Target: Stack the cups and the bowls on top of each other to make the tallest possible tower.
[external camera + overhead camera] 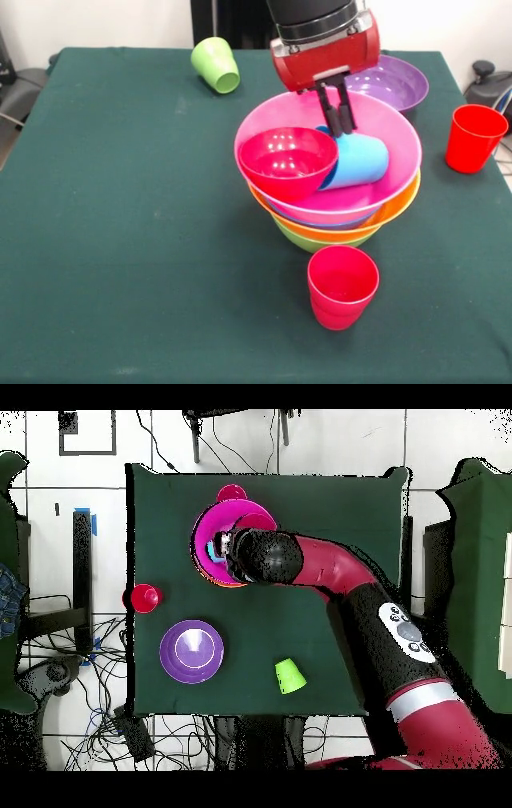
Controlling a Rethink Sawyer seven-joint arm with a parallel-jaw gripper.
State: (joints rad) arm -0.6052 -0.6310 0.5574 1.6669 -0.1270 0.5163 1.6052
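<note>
1. Nearest the front camera, one red cup (342, 286) stands upright on the bench (120, 240), just in front of the tower (328, 210).
2. The tower itself: a lime green bowl (308, 241) at the bottom, then orange (396, 210), a sliver of blue, and the big pink bowl (400, 132) on top.
3. Inside the pink bowl the small red bowl (288, 160) sits tilted against the near-left wall, and the sky blue cup (356, 162) lies on its side touching it.
4. My gripper (338, 126) reaches into the pink bowl, its fingers nearly together at the blue cup's upper edge; I judge it clenched on the rim, though contact is hard to confirm.
5. To do this well I should set the cup upright and centred, ideally inside the red bowl, without nudging the stack.
6. Farther back: the second red cup (474, 137), the purple bowl (392, 80), and the tipped lime green cup (216, 65).
</note>
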